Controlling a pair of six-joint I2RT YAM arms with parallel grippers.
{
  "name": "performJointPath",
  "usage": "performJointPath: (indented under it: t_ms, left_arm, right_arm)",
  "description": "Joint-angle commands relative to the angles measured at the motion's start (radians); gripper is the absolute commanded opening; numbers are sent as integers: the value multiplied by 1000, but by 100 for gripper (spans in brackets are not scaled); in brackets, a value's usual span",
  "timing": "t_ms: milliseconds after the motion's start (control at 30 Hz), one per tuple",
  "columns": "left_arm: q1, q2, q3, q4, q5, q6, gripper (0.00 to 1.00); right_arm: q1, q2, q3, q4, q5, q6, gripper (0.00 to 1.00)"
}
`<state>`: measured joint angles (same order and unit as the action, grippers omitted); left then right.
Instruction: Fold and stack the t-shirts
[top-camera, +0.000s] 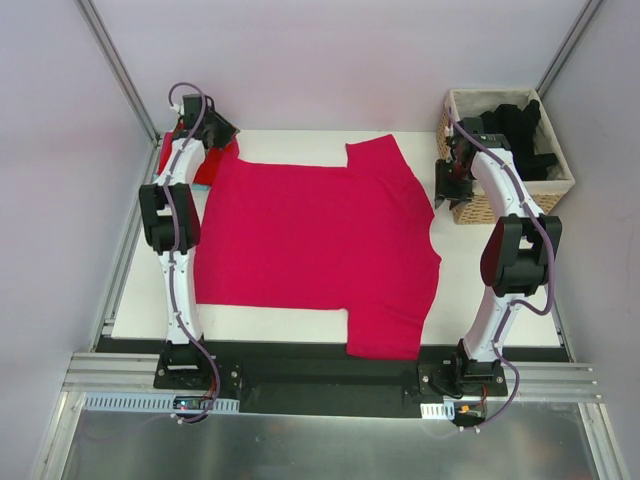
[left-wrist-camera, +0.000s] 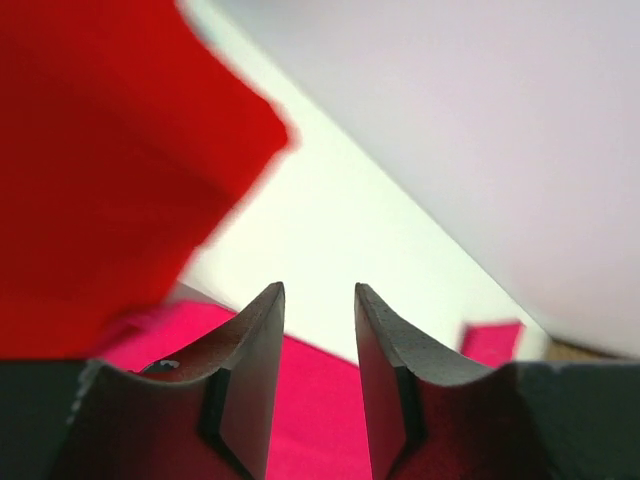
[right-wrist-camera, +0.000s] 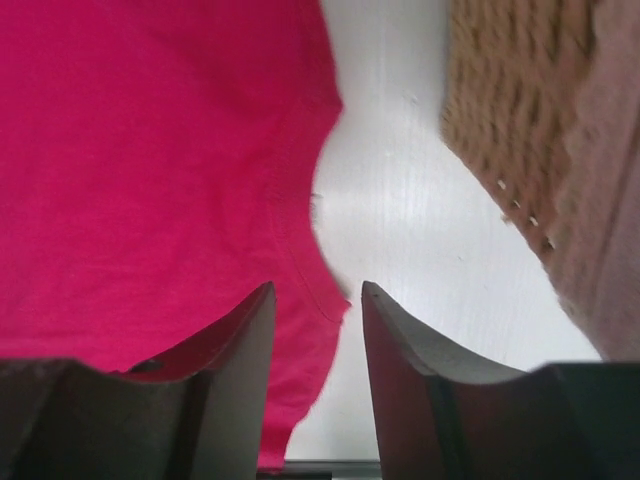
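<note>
A magenta-pink t-shirt (top-camera: 310, 240) lies spread flat on the white table, collar to the right, one sleeve at the back and one hanging over the near edge. It also shows in the right wrist view (right-wrist-camera: 140, 150) and the left wrist view (left-wrist-camera: 310, 400). A brighter red shirt (top-camera: 208, 165) lies at the back left, partly hidden by the left arm; it fills the left of the left wrist view (left-wrist-camera: 100, 150). Black shirts (top-camera: 515, 135) lie in the basket. My left gripper (left-wrist-camera: 320, 300) is open and empty above the back left corner. My right gripper (right-wrist-camera: 318, 300) is open and empty over the pink shirt's collar edge.
A woven wicker basket (top-camera: 480, 208) stands at the back right, close to the right wrist; its wall shows in the right wrist view (right-wrist-camera: 500, 110). White walls enclose the table. A bare strip of table (top-camera: 455, 290) lies right of the shirt.
</note>
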<state>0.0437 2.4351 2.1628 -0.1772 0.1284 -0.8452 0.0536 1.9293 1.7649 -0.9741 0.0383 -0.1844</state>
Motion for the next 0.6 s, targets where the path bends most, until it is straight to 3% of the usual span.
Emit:
performJointPath:
  t_ms: [0,133,167,233,300,567]
  left_arm:
    - [9,-215,-56,62,286,87,34]
    - [1,-408,-271,59,405,142,34]
    - [1,-447,-320,55,413,171,34]
    - [2,-554,-455,44,433,199,34]
    - [2,-614,-564,25,447,230,34]
    - [5,-841,-768,-44,448,316,34]
  right_arm:
    - [-6,-35,-15,144,-210,3,45]
    - [6,17,7,206,-317,54,45]
    - [14,31,19,198,-321,56,38]
    - [49,74,56,184,-272,53,28]
    - [72,109,83,150,-233,18,28]
    - [195,255,171,38,29,-66,4]
